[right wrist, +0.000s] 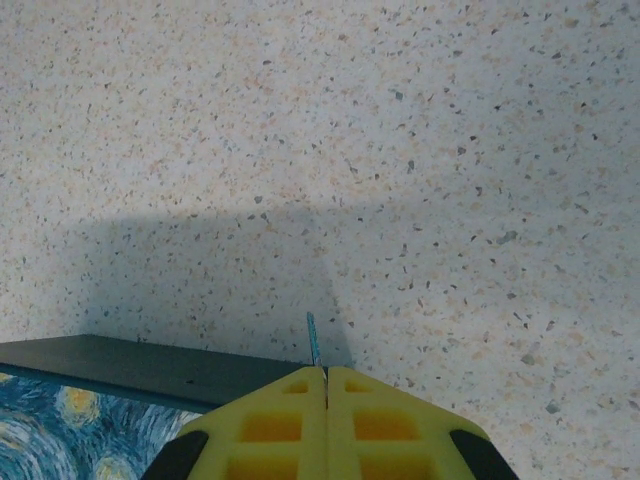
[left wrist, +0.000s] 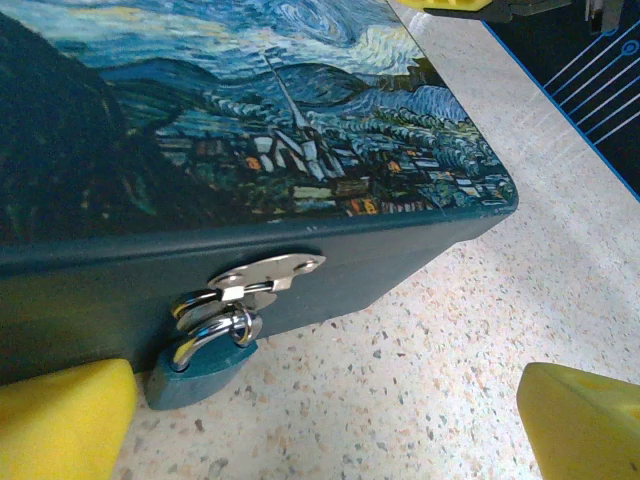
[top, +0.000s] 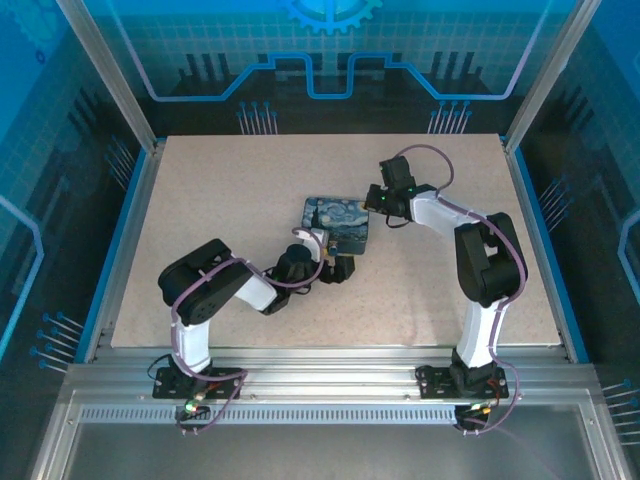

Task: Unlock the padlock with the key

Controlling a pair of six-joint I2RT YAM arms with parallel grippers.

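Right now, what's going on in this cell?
The right gripper is shut on the key, blade tip poking out above the table beside the Starry Night tin. The left gripper is open, low at the tin's front, facing the padlock that hangs on the hasp. The key is not yet in the padlock.

Swirling dark blues with pale yellow touches and a small painted village on lid of tin (left wrist: pixel 300 120), black on its sides, silver on hasp (left wrist: pixel 270 272). Teal body and shiny silver shackle on padlock (left wrist: pixel 200 370); thin bluish blade on key (right wrist: pixel 312 340). Pale beige with fine dark speckles on tabletop (right wrist: pixel 400 150); bright yellow on pads (left wrist: pixel 60 425) of left hand (left wrist: pixel 325 400) and right hand (right wrist: pixel 326 380).
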